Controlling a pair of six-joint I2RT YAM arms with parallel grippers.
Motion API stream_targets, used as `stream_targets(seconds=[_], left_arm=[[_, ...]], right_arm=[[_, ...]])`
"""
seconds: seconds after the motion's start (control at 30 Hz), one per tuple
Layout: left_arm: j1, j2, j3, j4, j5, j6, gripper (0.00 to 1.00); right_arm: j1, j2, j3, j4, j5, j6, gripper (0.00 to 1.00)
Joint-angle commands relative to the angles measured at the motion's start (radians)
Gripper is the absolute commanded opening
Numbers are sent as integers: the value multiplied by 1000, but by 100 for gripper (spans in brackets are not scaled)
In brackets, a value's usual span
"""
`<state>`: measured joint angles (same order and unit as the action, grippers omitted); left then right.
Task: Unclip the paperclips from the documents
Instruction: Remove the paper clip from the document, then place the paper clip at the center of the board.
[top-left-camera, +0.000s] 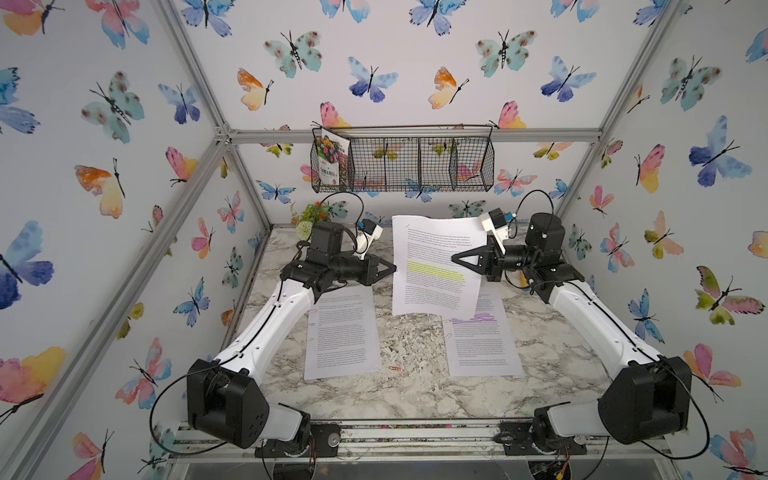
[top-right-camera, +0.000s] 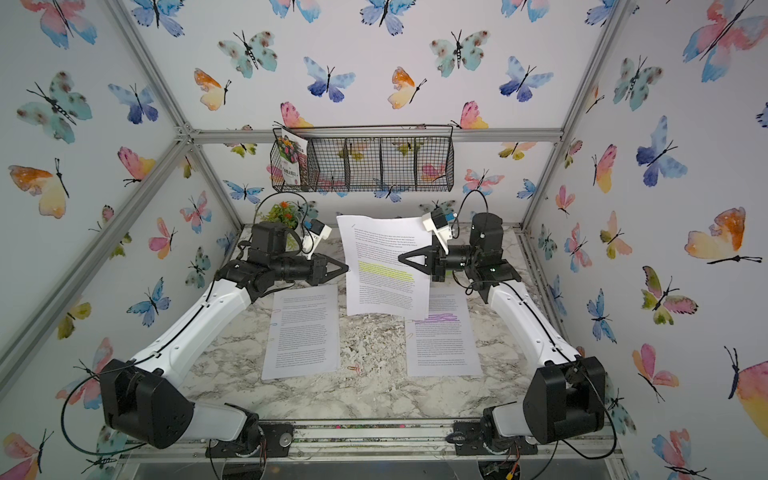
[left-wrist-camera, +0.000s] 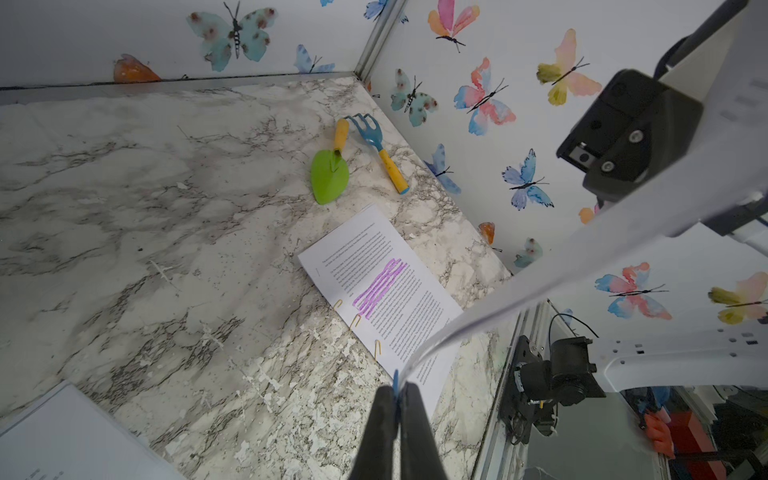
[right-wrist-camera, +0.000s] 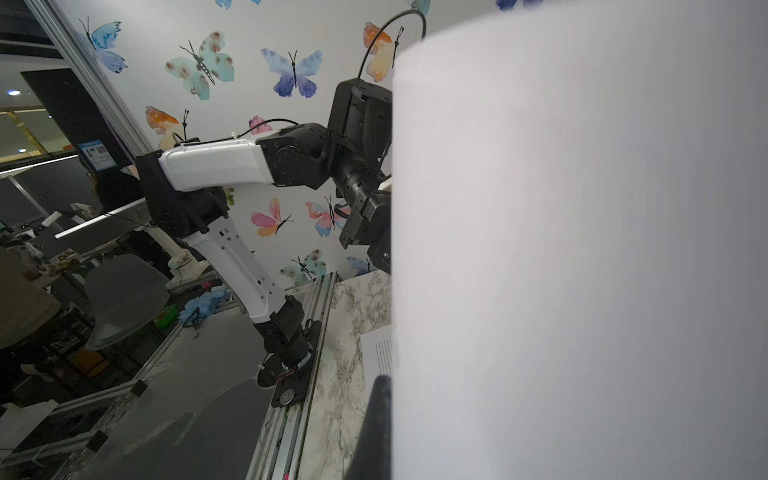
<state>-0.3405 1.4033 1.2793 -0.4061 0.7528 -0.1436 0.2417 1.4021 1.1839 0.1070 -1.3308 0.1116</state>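
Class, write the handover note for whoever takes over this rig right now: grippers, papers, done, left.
Left gripper: shut on the blue paperclip on the yellow-highlighted document's edge.
Right gripper: shut on that document, holding it above the table.
Purple document and unhighlighted document lie flat; clips still on the purple one.
Done: one loose clip on the table.
Left: pull the blue clip, then the rest.

R wrist cam: lifted sheet (right-wrist-camera: 582, 249) blocks most of my view, covers one finger of right gripper (top-left-camera: 454, 258). Most of blue clip (left-wrist-camera: 395, 379) buried in left gripper (left-wrist-camera: 397, 390). Flat docs (top-left-camera: 343, 332): print too small to read.
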Motion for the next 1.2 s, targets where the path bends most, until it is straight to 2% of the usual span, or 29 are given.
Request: stream_targets(seconds=[0.0,0.23,0.4,0.6,0.73,0.87,0.97,1.17], left_arm=[[33,-35,-8,-57,-83,20,0],[33,-41,-46,-79,-120,19,0],[7,-16,-155,-153,-151,-8,0],[-195,-29,-340,-125,-353,-17,0],[-278,0,-423,-49,-360,-72,0],[-348,49,-437,2,-394,-82,0],[-381,99,-425,32,-389,-89,0],[-414,157,-434,76,-383,-104,0]], right_arm=[[-18,-14,-7,-22,13,-53,2],[-19,-17,-5,-20,38,-52,2],[-19,-9,12,-84,173,-53,2],[-20,8,50,-171,433,-70,2],[-25,14,67,-219,636,-73,2],[-36,12,68,-243,764,-69,2],[-40,16,68,-253,777,-72,2],[-40,19,59,-271,699,-58,2]])
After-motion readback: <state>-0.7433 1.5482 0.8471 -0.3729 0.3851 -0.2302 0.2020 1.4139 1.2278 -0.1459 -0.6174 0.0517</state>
